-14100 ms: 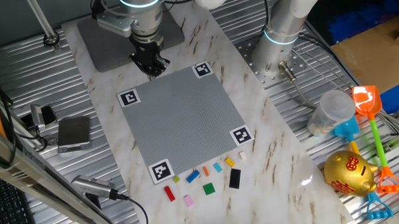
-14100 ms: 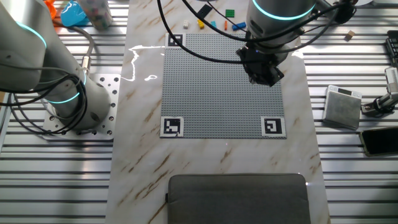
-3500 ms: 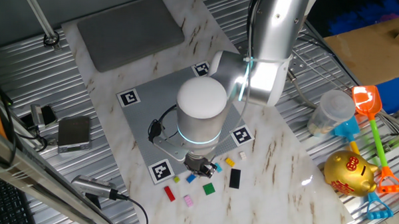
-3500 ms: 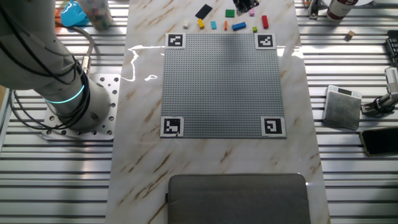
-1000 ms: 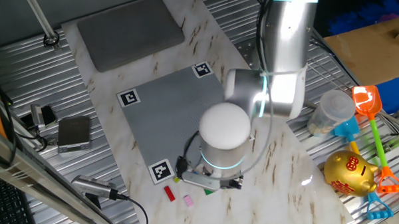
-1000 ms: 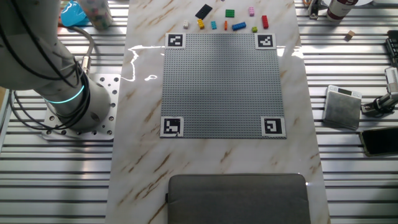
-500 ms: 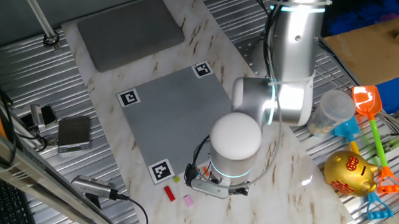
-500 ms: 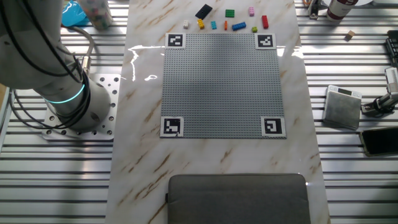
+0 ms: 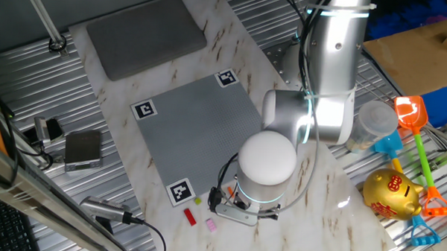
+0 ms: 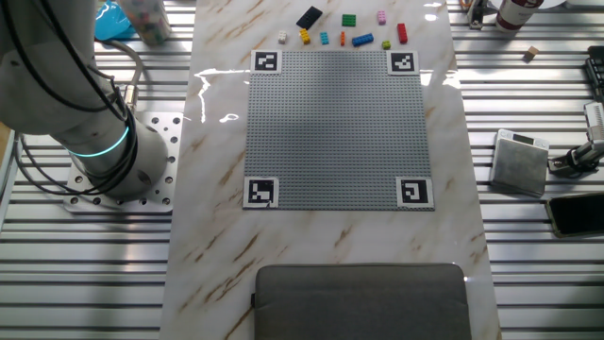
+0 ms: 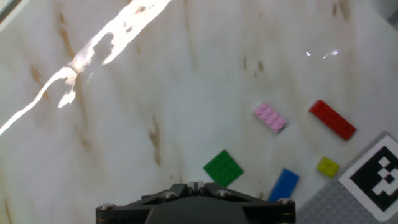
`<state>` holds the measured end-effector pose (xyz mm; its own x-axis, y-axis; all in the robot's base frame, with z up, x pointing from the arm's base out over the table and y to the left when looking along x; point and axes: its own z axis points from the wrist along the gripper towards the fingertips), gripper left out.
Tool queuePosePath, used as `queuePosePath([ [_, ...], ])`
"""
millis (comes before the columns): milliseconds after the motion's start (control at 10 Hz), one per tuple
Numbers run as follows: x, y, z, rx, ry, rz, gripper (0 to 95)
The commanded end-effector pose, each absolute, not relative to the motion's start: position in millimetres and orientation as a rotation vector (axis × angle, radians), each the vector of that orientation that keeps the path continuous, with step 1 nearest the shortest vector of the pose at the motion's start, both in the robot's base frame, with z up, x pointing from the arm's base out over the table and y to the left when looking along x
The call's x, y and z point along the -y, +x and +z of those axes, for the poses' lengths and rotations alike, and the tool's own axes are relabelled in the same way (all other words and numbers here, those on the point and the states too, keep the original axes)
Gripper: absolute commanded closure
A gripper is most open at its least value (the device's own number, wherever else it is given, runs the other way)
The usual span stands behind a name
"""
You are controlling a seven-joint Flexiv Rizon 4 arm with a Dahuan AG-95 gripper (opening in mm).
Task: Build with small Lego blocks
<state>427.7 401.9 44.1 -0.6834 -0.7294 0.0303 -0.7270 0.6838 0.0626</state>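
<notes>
The small Lego blocks lie loose on the marble just off the baseplate's edge. The other fixed view shows black (image 10: 309, 17), green (image 10: 348, 20), pink (image 10: 381, 17), red (image 10: 402, 33), blue (image 10: 362, 40) and several tinier ones. The hand view looks down on green (image 11: 223, 168), pink (image 11: 270, 117), red (image 11: 332, 119), yellow (image 11: 328, 166) and blue (image 11: 285, 184). My gripper (image 11: 194, 185) shows only at the bottom edge, above the green block, its jaws together with nothing between them. In one fixed view the arm's white wrist (image 9: 267, 160) hides the gripper and most blocks; red (image 9: 190, 218) and pink (image 9: 211, 225) show.
The grey studded baseplate (image 10: 340, 123) with black-and-white corner markers (image 11: 379, 174) fills the table's middle. A grey pad (image 10: 363, 300) lies at the far end. A gold piggy bank (image 9: 390, 192), a plastic jar (image 9: 371, 125) and toy tools (image 9: 417, 125) stand off the marble.
The arm's wrist has moved a long way right and toward the table's front edge above the blocks. No block has moved.
</notes>
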Motion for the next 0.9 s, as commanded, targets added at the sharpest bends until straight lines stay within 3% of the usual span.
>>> queuePosePath([
  [100, -401.9, 427.5, 44.6, 2.808, 1.273, -0.074, 95.0],
  [900, -401.9, 427.5, 44.6, 2.825, 1.270, -0.064, 95.0],
])
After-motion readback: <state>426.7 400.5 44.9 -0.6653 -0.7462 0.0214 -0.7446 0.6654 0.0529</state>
